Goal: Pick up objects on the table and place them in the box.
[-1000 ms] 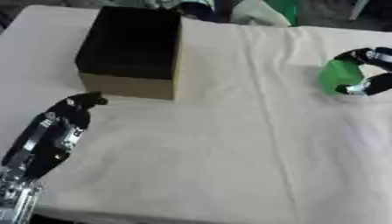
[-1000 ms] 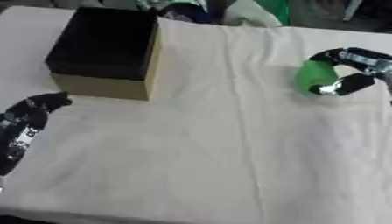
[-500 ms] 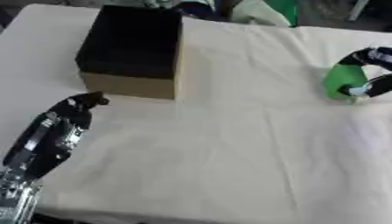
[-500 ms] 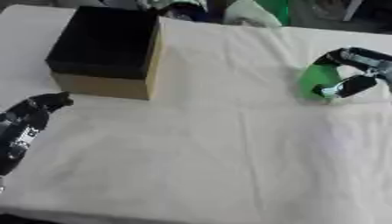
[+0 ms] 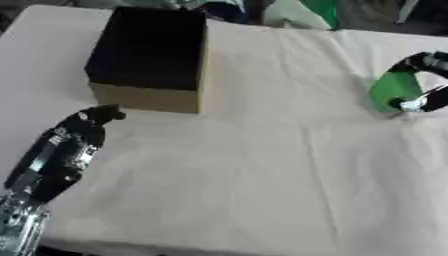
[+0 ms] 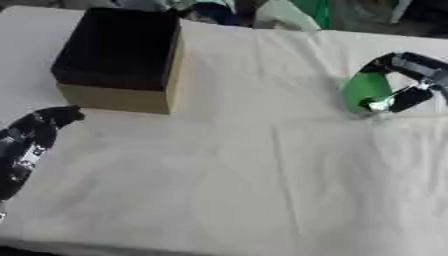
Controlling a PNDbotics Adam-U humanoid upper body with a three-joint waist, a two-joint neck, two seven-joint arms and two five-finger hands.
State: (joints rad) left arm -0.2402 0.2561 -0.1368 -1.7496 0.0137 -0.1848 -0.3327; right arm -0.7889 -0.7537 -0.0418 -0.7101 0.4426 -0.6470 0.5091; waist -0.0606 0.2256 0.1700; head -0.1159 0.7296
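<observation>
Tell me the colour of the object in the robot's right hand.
Green. The object held by the right hand shows best in the right eye view.

Box (image 5: 149,55) far left on the table (image 5: 262,175); object (image 6: 366,90) in the right hand (image 6: 404,80) at right edge.

1. no text, label, brand, number or sign can be read anywhere.
2. the box (image 5: 149,57) shows plain tan sides and a dark inside, with no print.
3. the green object (image 6: 366,91) bears no marking that can be made out.
4. the cloth (image 5: 262,165) is plain white.
</observation>
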